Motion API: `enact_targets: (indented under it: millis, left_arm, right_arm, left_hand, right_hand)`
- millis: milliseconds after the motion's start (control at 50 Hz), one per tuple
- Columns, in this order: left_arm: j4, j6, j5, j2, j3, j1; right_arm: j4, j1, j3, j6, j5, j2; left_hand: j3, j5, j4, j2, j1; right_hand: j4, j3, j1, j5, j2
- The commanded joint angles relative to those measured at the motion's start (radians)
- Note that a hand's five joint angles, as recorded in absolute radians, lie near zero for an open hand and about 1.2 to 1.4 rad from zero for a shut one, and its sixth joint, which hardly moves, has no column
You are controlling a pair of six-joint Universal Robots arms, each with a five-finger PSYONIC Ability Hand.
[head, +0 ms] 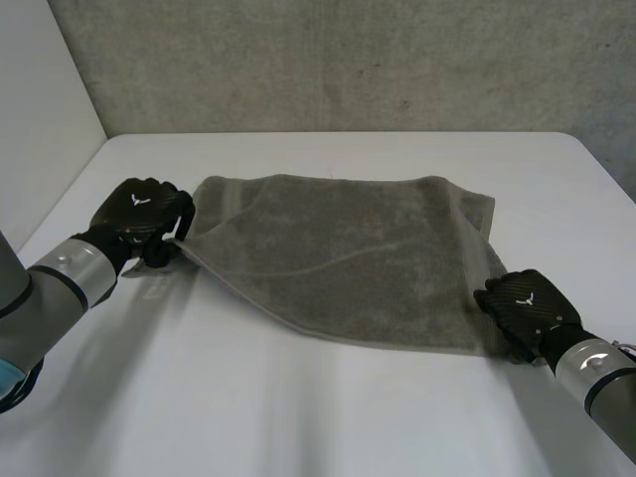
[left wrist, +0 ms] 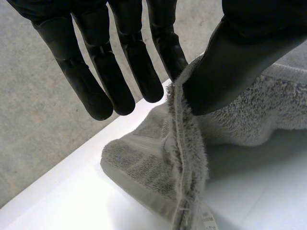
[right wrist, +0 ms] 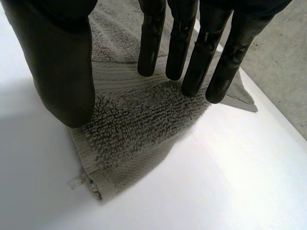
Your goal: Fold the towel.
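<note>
Both arms show at the side edges, the left arm (head: pixel 60 283) at 8 o'clock and the right arm (head: pixel 601 373) at 4 o'clock. On the white table (head: pixel 298 407) a grey terry towel (head: pixel 348 253) lies spread mid-table. At its 9 o'clock corner the left hand (head: pixel 139 214) pinches the raised hem between thumb (left wrist: pixel 230 67) and one finger, the others straight. At its 4 o'clock corner the right hand (head: pixel 525 303) holds straight, released fingers (right wrist: pixel 192 62) over the cloth; whether they touch it cannot be told.

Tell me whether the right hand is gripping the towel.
No, the right hand has its fingers straight over the towel corner, thumb apart.
</note>
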Motion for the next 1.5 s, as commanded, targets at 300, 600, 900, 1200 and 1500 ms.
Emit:
enact_targets:
  millis: [300,600,900,1200,1500]
  left_arm:
    - [0.003,-0.001,0.002,-0.014,-0.002,-0.002]
    - [0.011,-0.003,0.002,-0.018,-0.007,-0.002]
    - [0.013,-0.004,0.002,-0.018,-0.007,0.000]
    - [-0.001,0.007,0.010,-0.025,-0.033,0.000]
    - [-0.021,0.022,0.031,0.247,-0.202,0.118]
  right_arm:
    - [-0.048,-0.002,-0.063,-0.011,0.001,0.065]
    - [-0.078,-0.001,-0.096,-0.011,0.023,0.094]
    - [-0.080,0.001,-0.127,-0.008,0.031,0.100]
    - [0.087,-0.002,-0.144,-0.003,0.035,0.011]
    - [0.687,-0.171,-0.222,-0.157,0.018,-0.300]
  left_hand:
    - [0.018,0.031,0.038,0.038,0.041]
    - [0.018,0.031,0.038,0.038,0.041]
    - [0.018,0.031,0.038,0.038,0.041]
    - [0.018,0.031,0.038,0.038,0.041]
    - [0.018,0.031,0.038,0.038,0.041]
  right_hand:
    - [0.004,0.005,0.010,0.037,-0.007]
    - [0.256,0.257,0.262,0.289,0.245]
    - [0.485,0.487,0.491,0.518,0.474]
    - [0.789,0.791,0.796,0.822,0.778]
    - [0.789,0.791,0.796,0.822,0.778]
